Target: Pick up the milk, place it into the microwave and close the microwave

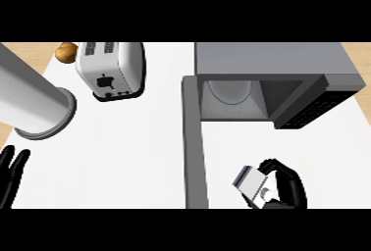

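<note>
Milk [251,182] sits in the right hand [284,188], whose fingers are curled round the carton, low over the counter [130,147] and well short of the microwave [268,73]. The microwave's door [193,142] hangs wide open and sticks out just left of the carton, so a swing to the left could bump it, and a tipped carton could catch the edge of the opening on its way in. The left hand [12,169] rests open at the left edge, near a big grey can [33,100] and away from the toaster [112,68].
</note>
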Controlling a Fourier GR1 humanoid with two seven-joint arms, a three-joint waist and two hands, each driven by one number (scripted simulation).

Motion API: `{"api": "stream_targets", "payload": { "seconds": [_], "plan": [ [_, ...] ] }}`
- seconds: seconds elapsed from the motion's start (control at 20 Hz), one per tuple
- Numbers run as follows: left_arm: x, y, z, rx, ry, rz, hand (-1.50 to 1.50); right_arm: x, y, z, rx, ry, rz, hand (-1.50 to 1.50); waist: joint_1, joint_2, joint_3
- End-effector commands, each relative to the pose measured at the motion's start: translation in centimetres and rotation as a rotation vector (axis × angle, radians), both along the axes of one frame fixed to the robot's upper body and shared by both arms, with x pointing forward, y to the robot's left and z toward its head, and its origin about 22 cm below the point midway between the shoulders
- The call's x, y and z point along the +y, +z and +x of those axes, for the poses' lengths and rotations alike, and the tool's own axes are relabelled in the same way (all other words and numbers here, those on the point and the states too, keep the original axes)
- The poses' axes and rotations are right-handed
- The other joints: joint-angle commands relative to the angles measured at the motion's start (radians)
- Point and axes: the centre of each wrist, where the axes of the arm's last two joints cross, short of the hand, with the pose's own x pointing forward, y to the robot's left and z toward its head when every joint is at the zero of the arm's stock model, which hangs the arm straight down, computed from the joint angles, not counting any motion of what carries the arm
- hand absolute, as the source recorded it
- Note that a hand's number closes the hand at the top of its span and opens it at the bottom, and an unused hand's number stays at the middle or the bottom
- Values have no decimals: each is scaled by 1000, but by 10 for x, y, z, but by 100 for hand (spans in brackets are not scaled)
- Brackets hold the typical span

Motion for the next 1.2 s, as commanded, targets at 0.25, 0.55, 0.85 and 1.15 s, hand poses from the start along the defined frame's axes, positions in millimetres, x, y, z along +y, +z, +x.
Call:
{"api": "stream_targets", "payload": {
  "seconds": [0.25,0.55,0.85,1.15],
  "plan": [
    [5,0,-2,21,-2,5,-150,34,48,58,-59,-27,-74,150,8,2,1],
    [29,-20,5,33,9,-4,-150,83,86,94,-51,-79,-198,150,13,3,1],
    [37,-4,7,15,-7,10,-150,74,96,149,32,-181,-305,150,23,9,2],
    [28,-19,7,23,-34,-3,-150,50,127,200,32,-249,-376,150,36,14,2]
  ]
}}
